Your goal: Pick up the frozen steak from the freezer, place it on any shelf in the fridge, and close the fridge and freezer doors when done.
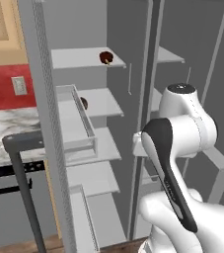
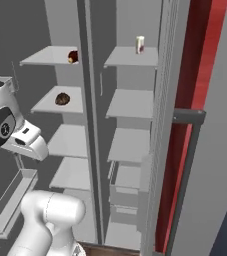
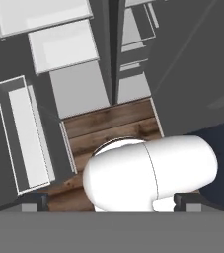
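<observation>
Currently catalogued, near to far.

Item one: gripper (image 3: 111,202), fingertips (image 3: 34,200) set wide apart, clamped on nothing. Points down at the wooden floor (image 3: 108,123) in front of the open cabinet, away from the shelves.

Item two: freezer (image 1: 91,148), wider left compartment, door swung out to the left, with door bins (image 1: 76,123) on its inner face. Stands just ahead of the arm.

Item three: small round brown item (image 1: 84,103) on the second freezer shelf from the top. Not the target.

Item four: frozen steak (image 1: 106,58), dark red-brown with a paler edge. Sits on the top freezer shelf, toward its right front corner, close to the centre divider. Lies well above the hand, forward and a little to its left. Too small to tell its long axis.

Item five: fridge (image 2: 132,105), narrower right compartment, shelves bare save a small can (image 2: 140,44) on the top one.

Judgement: needs the hand raised and tipped up from the floor toward the top shelf before any approach.
</observation>
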